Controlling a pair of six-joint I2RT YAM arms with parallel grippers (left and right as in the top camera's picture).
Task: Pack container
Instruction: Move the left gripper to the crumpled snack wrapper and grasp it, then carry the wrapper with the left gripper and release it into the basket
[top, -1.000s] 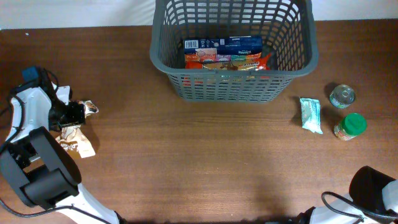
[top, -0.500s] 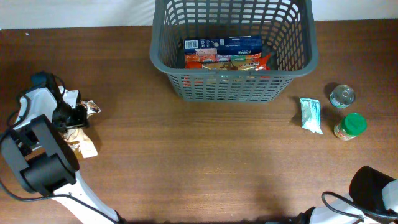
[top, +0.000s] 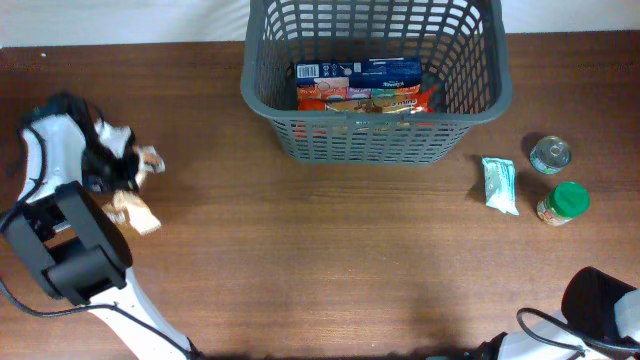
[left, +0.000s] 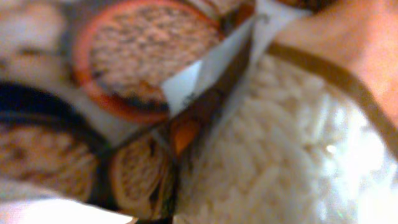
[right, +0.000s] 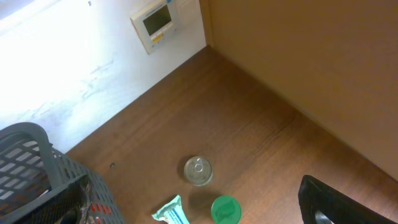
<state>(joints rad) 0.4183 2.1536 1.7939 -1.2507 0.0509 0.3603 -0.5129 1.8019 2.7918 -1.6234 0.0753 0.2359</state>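
where the brown table (top: 320, 260) meets the white wall (right: 74, 68) at the back, the container (top: 375, 150) sits at the middle of the far edge, its rear rim cut off by the top of the overhead view. a broad stretch of bare wood runs from its front wall to the near edge and out to both sides.

it is a dark grey plastic basket with slotted lattice walls and a rounded rectangular rim, far larger than the groceries. a blue box (top: 365, 69) lies flat on its floor, with red and orange packets (top: 370, 98) just in front of the box.

to the right of the container, well apart from it, a pale green packet (top: 500, 185), a tin can (top: 550, 155) and a green-lidded jar (top: 563, 203) stand near one another close to the right edge.

the left gripper (top: 122, 168) is low near the left edge, among a crumpled wrapper (top: 148, 160) and a tan packet (top: 135, 215). its wrist view is filled by blurred biscuit-print wrapping (left: 143, 68) and a rice-print bag (left: 280, 155), with no fingers showing, so whether it grips anything cannot be told.

the right gripper (right: 333, 202) shows both dark fingers in its own view, high over the near right corner; they are wide apart.
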